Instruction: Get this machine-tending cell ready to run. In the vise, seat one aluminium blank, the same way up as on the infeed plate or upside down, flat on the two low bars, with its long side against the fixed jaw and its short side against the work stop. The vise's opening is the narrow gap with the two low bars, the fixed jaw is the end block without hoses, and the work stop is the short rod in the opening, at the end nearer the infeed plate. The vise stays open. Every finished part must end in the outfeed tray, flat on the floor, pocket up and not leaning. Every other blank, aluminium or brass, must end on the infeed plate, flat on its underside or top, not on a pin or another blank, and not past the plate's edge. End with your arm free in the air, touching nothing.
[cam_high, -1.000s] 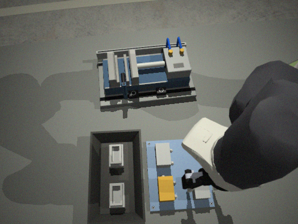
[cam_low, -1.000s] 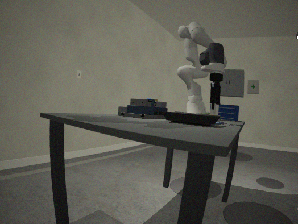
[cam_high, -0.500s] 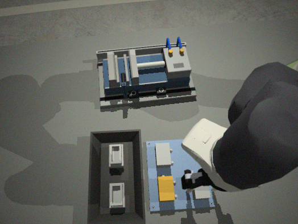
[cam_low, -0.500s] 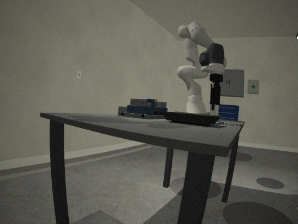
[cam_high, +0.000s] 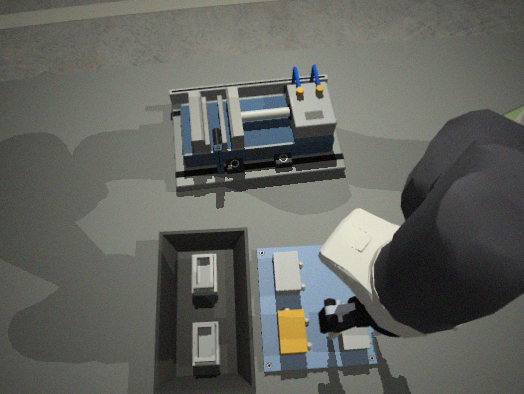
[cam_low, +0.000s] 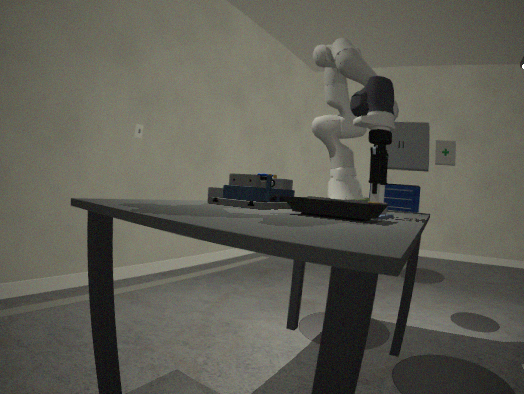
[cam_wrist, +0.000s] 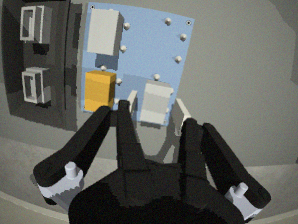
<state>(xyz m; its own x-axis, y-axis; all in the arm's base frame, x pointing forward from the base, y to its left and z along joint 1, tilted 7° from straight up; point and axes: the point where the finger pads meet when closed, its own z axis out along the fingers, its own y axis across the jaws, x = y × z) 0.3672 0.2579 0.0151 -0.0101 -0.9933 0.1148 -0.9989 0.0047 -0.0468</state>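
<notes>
Bench (cam_low: 240, 235), near-right corner: gripper (cam_wrist: 154, 137) hovering over aluminium blank (cam_wrist: 157, 103) on infeed plate (cam_wrist: 174, 43).
Fingers part-open, empty, straddling the blank's width for pickup.

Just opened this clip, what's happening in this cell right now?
The single arm's black gripper hangs over the blue infeed plate, jaws partly open and empty, lined up above a grey aluminium blank. A second grey blank and a yellow brass blank lie beside it. Two pocketed finished parts sit in the dark outfeed tray. The vise is unloaded.
</notes>
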